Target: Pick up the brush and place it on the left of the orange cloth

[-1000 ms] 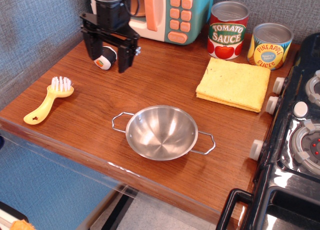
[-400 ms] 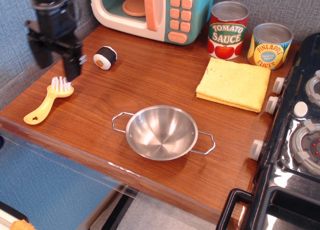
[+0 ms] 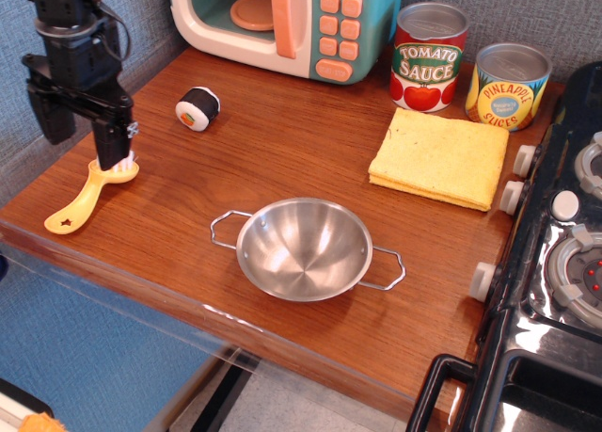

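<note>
The yellow toy brush [image 3: 83, 199] lies on the wooden table near the front left edge, its star-marked handle end pointing toward the front. Its white bristle head is partly hidden behind one finger. My gripper [image 3: 80, 140] is open and hangs over the brush's head end, with the right finger [image 3: 112, 145] just over the bristles and the left finger [image 3: 49, 121] past the table's left edge. The orange cloth [image 3: 439, 156] lies folded flat at the right, in front of the tins, far from the gripper.
A steel bowl [image 3: 304, 248] with wire handles stands at front middle. A black-and-white sushi roll [image 3: 197, 107] lies behind the brush. A toy microwave [image 3: 287, 23], a tomato sauce tin [image 3: 428, 57] and a pineapple tin [image 3: 508, 86] line the back. A toy stove [image 3: 564, 253] borders the right.
My gripper has moved from over the sushi roll to the left and forward, and has come lower over the brush's head. The brush and the other things have not moved.
</note>
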Tool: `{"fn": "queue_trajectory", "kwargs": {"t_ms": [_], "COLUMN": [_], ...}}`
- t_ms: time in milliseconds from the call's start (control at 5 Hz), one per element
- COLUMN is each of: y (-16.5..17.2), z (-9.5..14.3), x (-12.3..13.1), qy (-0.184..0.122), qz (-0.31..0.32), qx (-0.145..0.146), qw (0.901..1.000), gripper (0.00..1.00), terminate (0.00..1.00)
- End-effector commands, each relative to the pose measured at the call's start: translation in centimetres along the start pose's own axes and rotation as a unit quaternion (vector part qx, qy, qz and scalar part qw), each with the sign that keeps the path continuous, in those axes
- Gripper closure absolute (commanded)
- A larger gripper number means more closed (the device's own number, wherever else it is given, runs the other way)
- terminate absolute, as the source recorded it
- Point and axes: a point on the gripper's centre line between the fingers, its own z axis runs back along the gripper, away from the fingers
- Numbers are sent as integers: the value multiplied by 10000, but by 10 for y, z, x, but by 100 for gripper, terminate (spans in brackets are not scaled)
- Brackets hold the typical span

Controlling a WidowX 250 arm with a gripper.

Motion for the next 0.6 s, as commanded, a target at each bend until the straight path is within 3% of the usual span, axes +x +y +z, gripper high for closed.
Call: {"fn": "queue_trajectory", "kwargs": {"t_ms": [0,200,400], "y": [11,9,7], "z": [-22,-37,-46], "x": [-15,-23,-24], "qy": [150,326,363], "qz": [352,472,504], "qx": [65,-95,-50], "qw": [9992,9983,9981], "gripper": [0,0,0], "terminate": [0,0,0]}}
